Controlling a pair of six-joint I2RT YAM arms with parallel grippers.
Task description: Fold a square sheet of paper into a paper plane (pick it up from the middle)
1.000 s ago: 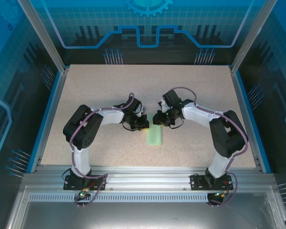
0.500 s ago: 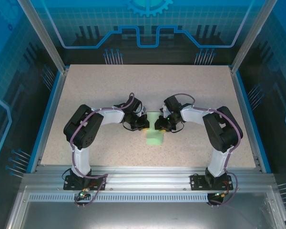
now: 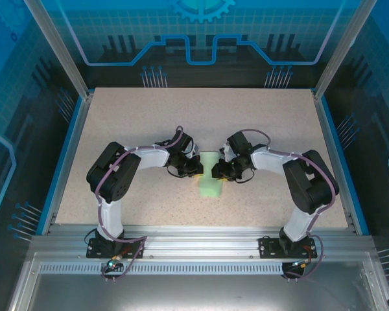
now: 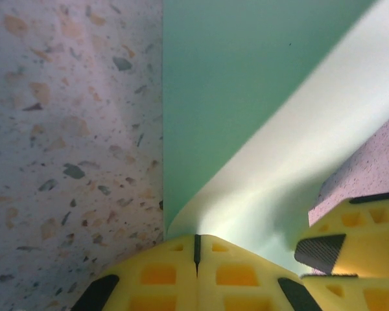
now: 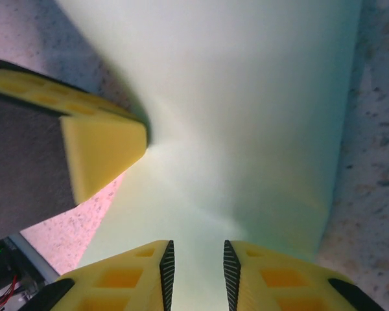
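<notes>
Here left tool (image 4: 196,243) pinches the square sheet of paper (image 4: 246,78); right tool (image 5: 194,259) slightly parted

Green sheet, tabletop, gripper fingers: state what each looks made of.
The sheet looks like thin matte paper, curling softly. The tabletop seems to be speckled stone-look laminate. The gripper fingers look like yellow moulded plastic with open cells and ribbed dark pads.

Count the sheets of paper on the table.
1. The pale green sheet of paper lies mid-table, between the left gripper and the right gripper. A second sheet lying exactly under it would be hidden.
</notes>
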